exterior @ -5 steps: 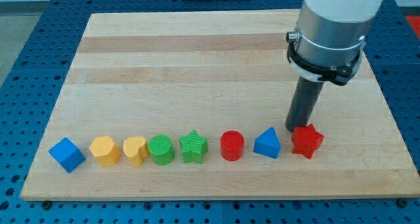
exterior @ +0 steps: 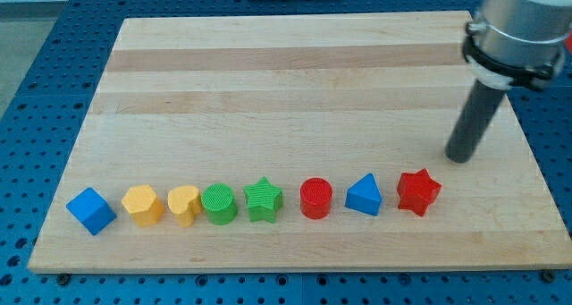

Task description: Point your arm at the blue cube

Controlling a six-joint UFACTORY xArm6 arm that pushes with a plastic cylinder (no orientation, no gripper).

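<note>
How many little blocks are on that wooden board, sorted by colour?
Blue: 2, the blue cube and the blue triangle
Yellow: 2, the yellow hexagon and the yellow heart
Green: 2, the green cylinder and the green star
Red: 2, the red cylinder and the red star
Total: 8

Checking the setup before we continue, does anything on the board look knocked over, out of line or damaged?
Nothing stands out. The blocks sit in one row, from the blue cube to the red star; my tip is above-right of the star.

my tip (exterior: 459, 157) stands above-right of red star (exterior: 418, 191).
</note>
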